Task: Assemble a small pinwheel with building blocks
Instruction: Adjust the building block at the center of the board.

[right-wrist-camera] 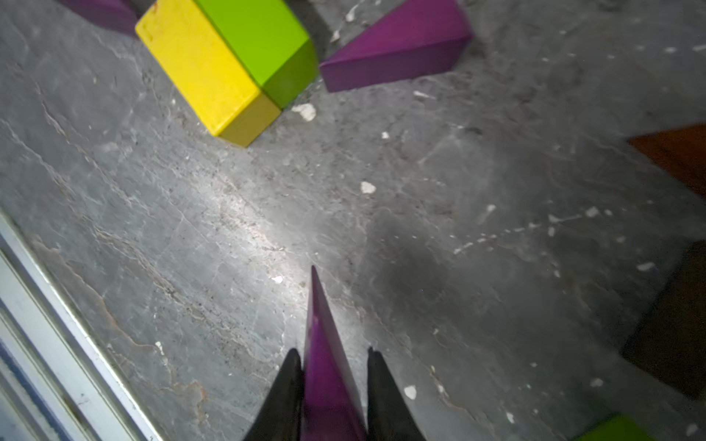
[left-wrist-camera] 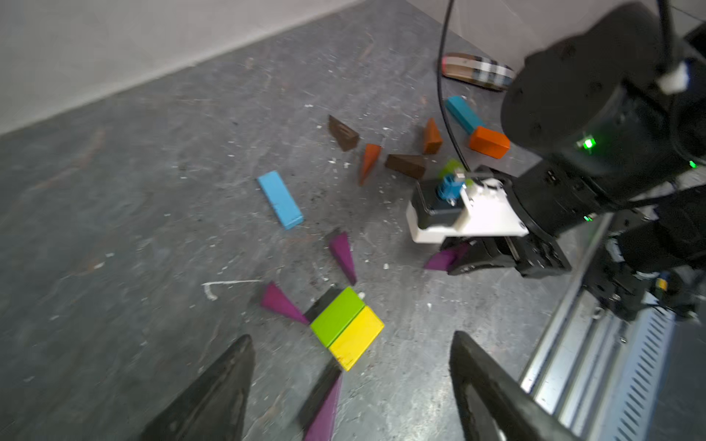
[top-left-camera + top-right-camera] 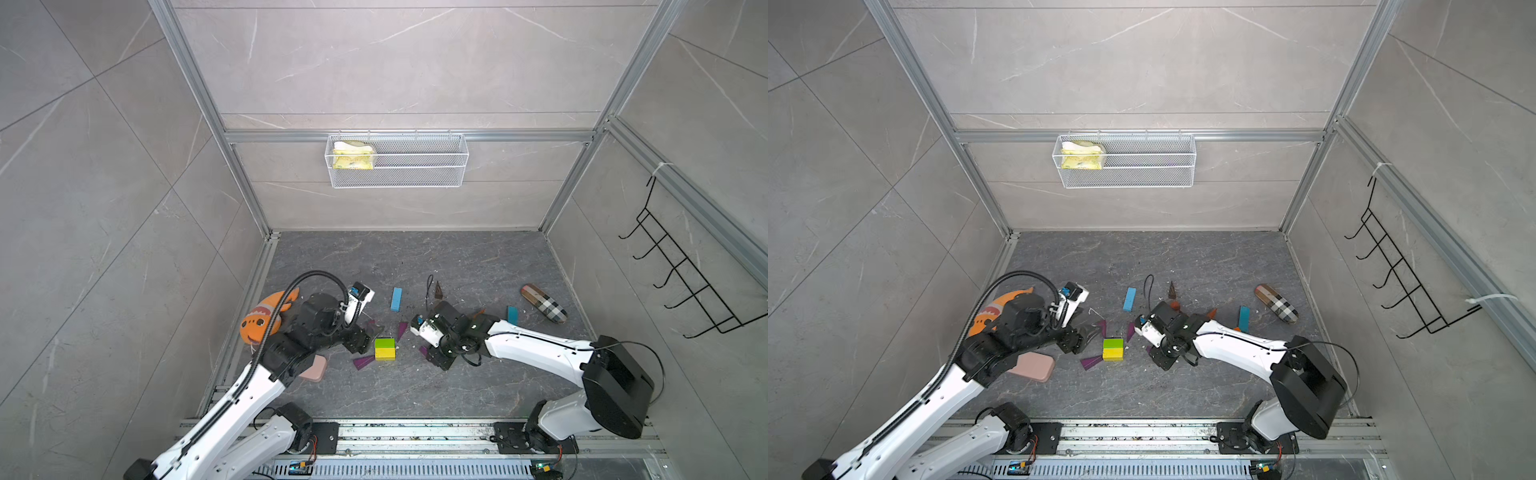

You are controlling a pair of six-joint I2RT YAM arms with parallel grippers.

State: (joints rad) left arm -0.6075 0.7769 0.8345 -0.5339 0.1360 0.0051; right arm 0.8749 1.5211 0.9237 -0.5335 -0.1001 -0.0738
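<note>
A green brick (image 3: 385, 343) and a yellow brick (image 3: 385, 353) lie side by side mid-floor, also in the left wrist view as green brick (image 2: 338, 316) and yellow brick (image 2: 357, 338). Purple wedges (image 2: 280, 303) (image 2: 344, 256) (image 2: 324, 408) lie around them. My left gripper (image 2: 351, 338) hangs open just left of the pair, its jaws wide apart over one loose purple wedge. My right gripper (image 1: 332, 351) is shut on a purple wedge (image 1: 324, 343), low over the floor right of the bricks; right gripper (image 3: 430, 353) in a top view.
Behind lie blue bars (image 3: 396, 299) (image 3: 512, 315), brown wedges (image 2: 343, 133), orange wedges (image 2: 370, 160) and an orange brick (image 2: 489, 142). A plush fish (image 3: 266, 318) and pink pad (image 3: 313, 368) sit left, a plaid pouch (image 3: 544, 302) right. The metal rail (image 3: 415, 432) runs along the front.
</note>
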